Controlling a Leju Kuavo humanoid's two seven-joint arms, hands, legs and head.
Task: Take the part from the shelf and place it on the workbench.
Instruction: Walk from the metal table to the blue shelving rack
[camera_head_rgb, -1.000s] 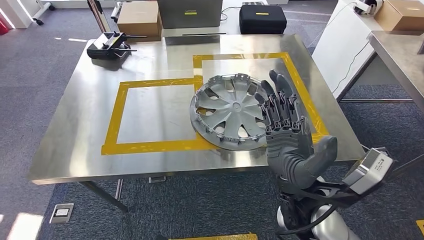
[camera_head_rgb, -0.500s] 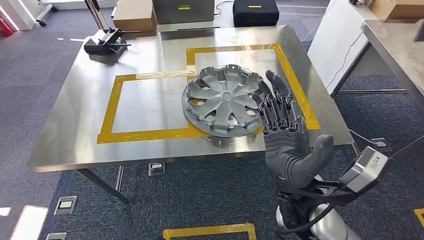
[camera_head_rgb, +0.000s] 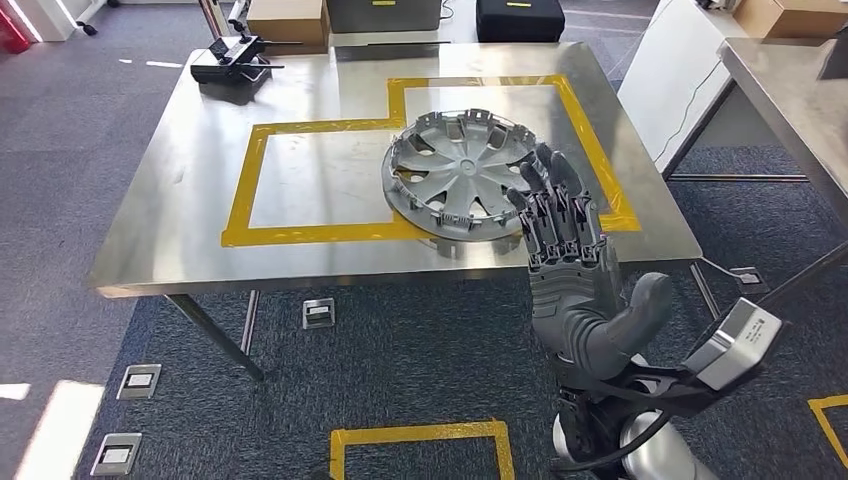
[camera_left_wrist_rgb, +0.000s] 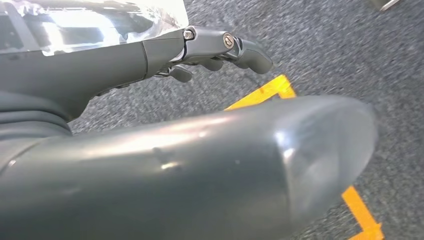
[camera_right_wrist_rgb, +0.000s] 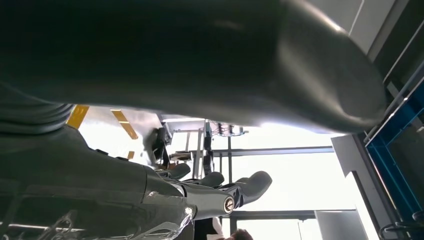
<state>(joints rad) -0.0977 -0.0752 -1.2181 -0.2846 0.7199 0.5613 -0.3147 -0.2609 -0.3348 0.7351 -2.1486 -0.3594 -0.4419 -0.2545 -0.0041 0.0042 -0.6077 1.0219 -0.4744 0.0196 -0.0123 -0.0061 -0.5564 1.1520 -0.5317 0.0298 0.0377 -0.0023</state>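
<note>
Round silver spoked hubcap (camera_head_rgb: 462, 177) flat on brushed-steel workbench (camera_head_rgb: 180, 190) — right hand (camera_head_rgb: 572, 268) raised beside, fingers straight, apart, empty; left hand (camera_left_wrist_rgb: 150, 55) likewise uncurled, empty.

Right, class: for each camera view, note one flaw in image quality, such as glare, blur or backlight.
Head view: sharp, with glare on the bare steel workbench top and sun patches on the carpet. Left wrist view: the grey carpet floor is blurred, and a bright highlight sits on the left hand. Right wrist view: blown-out backlight leaves the right hand dark.
</note>
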